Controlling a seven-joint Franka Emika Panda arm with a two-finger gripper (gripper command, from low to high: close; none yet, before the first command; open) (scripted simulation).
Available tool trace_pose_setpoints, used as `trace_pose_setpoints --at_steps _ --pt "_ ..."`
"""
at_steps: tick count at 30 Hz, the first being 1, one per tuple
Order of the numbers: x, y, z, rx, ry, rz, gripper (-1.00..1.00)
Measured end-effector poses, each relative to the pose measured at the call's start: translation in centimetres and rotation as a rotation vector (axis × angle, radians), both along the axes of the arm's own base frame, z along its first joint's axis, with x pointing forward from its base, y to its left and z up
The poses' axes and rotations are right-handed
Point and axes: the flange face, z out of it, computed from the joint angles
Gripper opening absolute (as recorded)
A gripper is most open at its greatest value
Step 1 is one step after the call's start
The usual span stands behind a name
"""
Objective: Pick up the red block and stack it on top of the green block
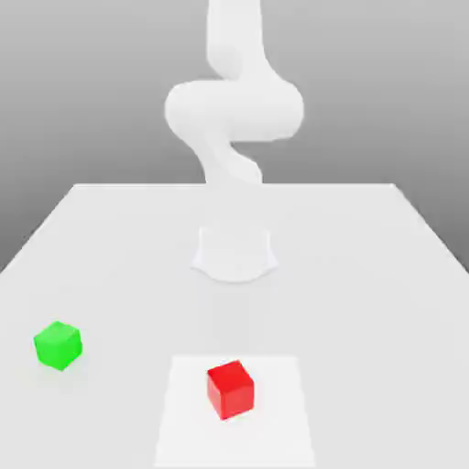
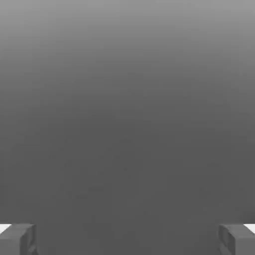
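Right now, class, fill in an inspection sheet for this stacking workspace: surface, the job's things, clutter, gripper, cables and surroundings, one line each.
Surface: a pale table, flat, with a lighter rectangular patch at its near edge.
Job's things: the red block sits on the lighter patch; the green block sits on the table toward the exterior view's left, well apart from the red one. Neither is stacked.
Clutter: nothing seen.
Gripper: the gripper is open, its fingertips wide apart with nothing between them; it faces a plain grey background, away from both blocks.
Cables: nothing seen.
Surroundings: the white arm rises from its base on the table; plain grey backdrop behind.
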Motion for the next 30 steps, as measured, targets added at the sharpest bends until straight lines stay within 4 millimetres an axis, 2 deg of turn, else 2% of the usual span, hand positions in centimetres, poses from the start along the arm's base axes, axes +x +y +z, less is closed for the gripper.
trace_pose_setpoints --at_steps 5,8,11,16,22,28,29,30 --pt "4.9 -0.1 -10.3 0.105 0.155 -0.194 0.0" --pt "6.6 -0.3 -16.6 0.161 0.242 -0.313 0.0" --pt "7.3 -0.7 -22.9 0.213 0.327 -0.435 0.0" --pt "6.5 -1.1 -33.1 0.292 0.465 -0.647 0.0" --pt "2.7 -1.0 -44.0 0.371 0.623 -0.909 0.0" --pt "2.0 -0.9 -50.6 0.381 0.647 -0.95 0.0" --pt "1.9 -0.9 -51.5 0.381 0.647 -0.949 -1.0" --pt "1.9 -0.9 -51.5 0.381 0.647 -0.949 -1.0"
